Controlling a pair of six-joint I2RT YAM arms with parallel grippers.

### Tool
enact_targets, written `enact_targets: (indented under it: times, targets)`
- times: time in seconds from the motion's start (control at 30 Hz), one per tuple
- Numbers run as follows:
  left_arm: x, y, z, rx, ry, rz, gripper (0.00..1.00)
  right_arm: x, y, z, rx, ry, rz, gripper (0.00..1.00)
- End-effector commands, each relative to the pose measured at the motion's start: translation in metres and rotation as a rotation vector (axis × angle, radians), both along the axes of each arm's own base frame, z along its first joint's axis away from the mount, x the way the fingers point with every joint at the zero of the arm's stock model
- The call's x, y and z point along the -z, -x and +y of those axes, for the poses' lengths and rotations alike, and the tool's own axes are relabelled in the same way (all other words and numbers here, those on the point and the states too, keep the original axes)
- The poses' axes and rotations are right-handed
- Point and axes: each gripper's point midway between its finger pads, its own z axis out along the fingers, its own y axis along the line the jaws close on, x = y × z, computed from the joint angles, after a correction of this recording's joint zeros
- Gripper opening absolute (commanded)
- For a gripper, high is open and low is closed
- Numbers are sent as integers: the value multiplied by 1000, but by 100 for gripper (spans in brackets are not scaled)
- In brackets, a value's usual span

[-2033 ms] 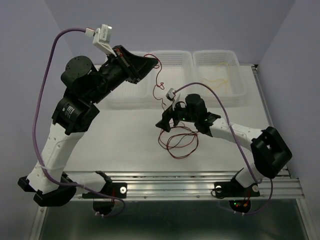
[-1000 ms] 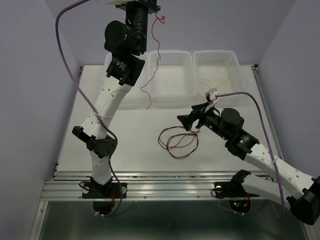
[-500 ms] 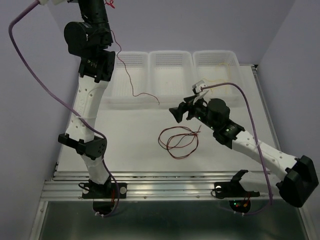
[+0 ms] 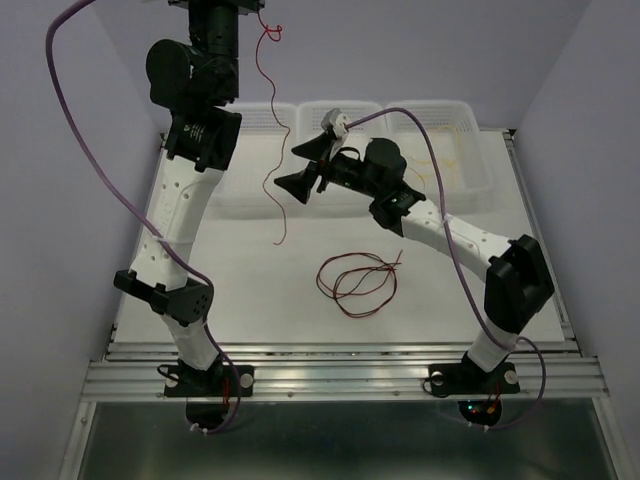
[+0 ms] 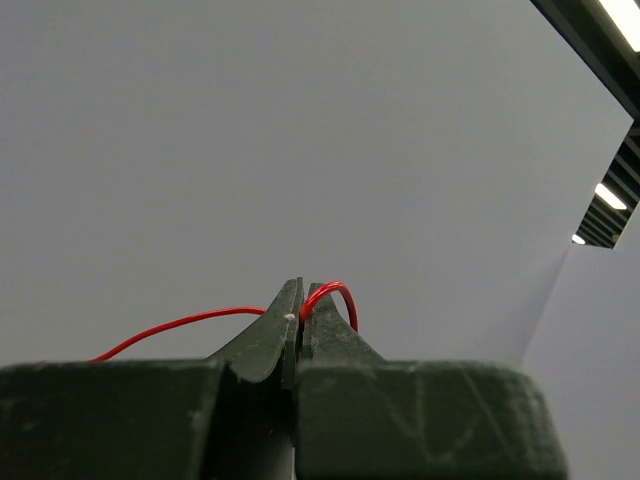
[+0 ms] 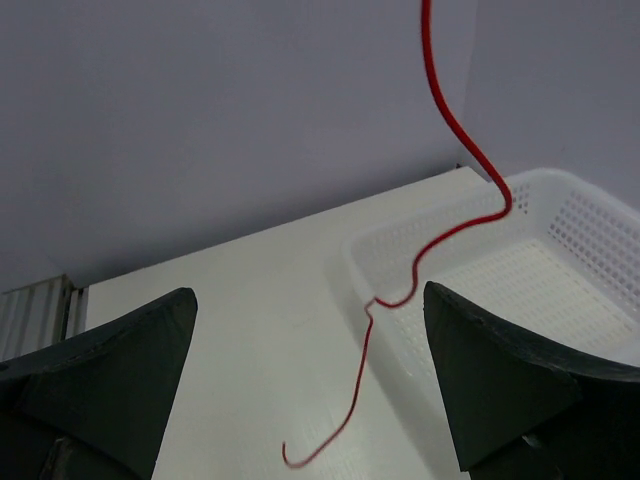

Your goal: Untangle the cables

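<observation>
Between the left gripper (image 5: 298,292) tips, clamped tight: one red cable (image 4: 270,150), dangling below; right gripper (image 6: 310,300) jaws wide apart, that strand just ahead of them, not touching; other cables (image 4: 355,280) looped on the table (image 4: 250,300), well below both. Step looks like isolating one strand. Next: right likely closes on its tail

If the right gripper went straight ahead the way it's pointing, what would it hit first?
Probably the red cable hanging from the left gripper. It dangles ahead of the right gripper, in line with the gap between its open fingers. Beyond it lies the white basket. Depth is hard to judge.
</observation>
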Motion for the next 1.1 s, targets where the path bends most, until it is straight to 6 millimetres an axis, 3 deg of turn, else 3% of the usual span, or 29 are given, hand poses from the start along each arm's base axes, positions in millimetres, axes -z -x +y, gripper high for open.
enact_targets:
  times: [0.0,0.03,0.1,0.13,0.17,0.27,0.47,0.57,0.6,0.63,0.7,0.8,0.83,0.87,0.93,0.97,1.07]
  targets:
    - [-31,51,8,53,12,-101,0,-49,-5,10,-26,-71,-166,100]
    - [-33,55,8,67,15,-108,0,-66,-9,11,-14,-91,-197,100]
    - [-34,60,1,105,10,-115,0,-63,-34,17,55,-101,-173,100]
    - [-35,63,0,115,10,-120,0,-87,-43,17,96,-141,-199,100]
    - [-37,66,-2,122,9,-124,0,-76,-62,22,141,-130,-178,100]
    - [-42,79,-1,141,8,-138,0,-79,-104,17,321,-147,-150,100]
    - [-44,100,8,156,6,-150,0,-78,-128,3,464,-162,-138,100]
    - [-25,91,5,150,2,-97,0,-88,-145,-19,536,-167,-165,100]
    - [-7,76,-2,153,-5,-51,0,-90,-156,-36,555,-186,-147,100]
    - [0,73,-4,159,-8,-37,0,-90,-163,-44,554,-199,-129,100]
    - [32,50,-20,183,-35,40,0,-89,-170,-55,483,-228,-75,100]
    - [61,24,-39,211,-45,98,0,-60,-182,-70,402,-129,-47,100]
    - [83,1,-55,220,-86,164,0,-49,-182,-69,371,-83,-37,100]
    - [80,-2,-61,233,-105,167,0,-31,-181,-68,363,-40,-11,100]
    - [112,-30,-87,263,-175,236,0,2,-178,-65,338,45,-2,100]
    - [119,-37,-94,274,-179,253,0,30,-184,-70,352,81,34,100]
    - [157,-69,-114,286,-197,327,0,71,-192,-73,312,142,109,100]
